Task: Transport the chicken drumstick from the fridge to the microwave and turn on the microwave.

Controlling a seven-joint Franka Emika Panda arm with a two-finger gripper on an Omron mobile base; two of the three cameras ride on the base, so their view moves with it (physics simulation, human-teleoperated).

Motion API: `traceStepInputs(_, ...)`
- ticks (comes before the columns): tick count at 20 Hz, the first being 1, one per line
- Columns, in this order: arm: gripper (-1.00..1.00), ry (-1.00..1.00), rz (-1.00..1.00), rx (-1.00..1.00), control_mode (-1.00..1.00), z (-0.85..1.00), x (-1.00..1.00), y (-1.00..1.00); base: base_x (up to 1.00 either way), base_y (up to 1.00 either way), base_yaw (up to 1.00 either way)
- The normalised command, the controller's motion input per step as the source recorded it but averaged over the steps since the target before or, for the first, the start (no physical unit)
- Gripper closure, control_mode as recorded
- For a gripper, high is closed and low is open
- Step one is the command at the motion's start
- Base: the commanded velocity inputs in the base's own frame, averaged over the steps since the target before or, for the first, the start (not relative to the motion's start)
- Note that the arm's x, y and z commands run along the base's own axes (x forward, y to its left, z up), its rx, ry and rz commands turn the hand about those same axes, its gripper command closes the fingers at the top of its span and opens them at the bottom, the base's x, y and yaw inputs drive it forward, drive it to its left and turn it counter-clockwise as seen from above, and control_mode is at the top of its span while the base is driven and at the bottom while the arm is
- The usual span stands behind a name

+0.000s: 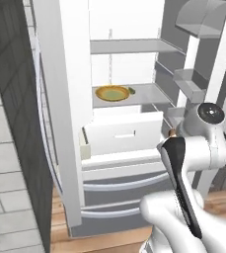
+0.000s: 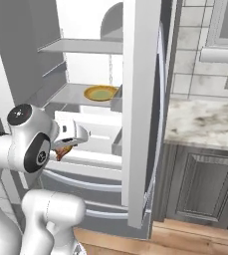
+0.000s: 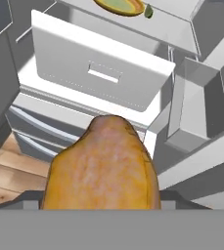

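Note:
The chicken drumstick (image 3: 102,168), golden-brown and rounded, looms large at the bottom of the hand view and hides the fingertips. My gripper (image 2: 68,144) is shut on it and holds it in the air in front of the open fridge (image 2: 140,124), at the level of the white drawer (image 3: 99,73). In the right base view the drumstick (image 2: 62,151) shows as a brown bit under the hand. A sliver of it (image 1: 172,132) peeks past the wrist in the left base view. The microwave is out of view.
A yellow plate (image 1: 112,93) lies on the fridge's middle shelf (image 1: 151,94) with a small dark green thing (image 1: 132,91) beside it. Door racks (image 1: 188,81) stand to the right. A marble counter (image 2: 200,119) over grey cabinets (image 2: 210,184) lies right of the fridge door.

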Motion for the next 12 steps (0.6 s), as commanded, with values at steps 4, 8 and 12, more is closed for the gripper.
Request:
traceStepInputs(4,1.00,0.00,0.00,0.00,1.00,0.00,0.00,0.00,-0.45,0.09,-0.16)
traceStepInputs(8,1.00,0.00,0.00,0.00,1.00,0.00,0.00,0.00,-0.53,0.00,-0.26)
traceStepInputs(12,1.00,0.00,0.00,0.00,1.00,0.00,0.00,0.00,-0.53,0.00,-0.33)
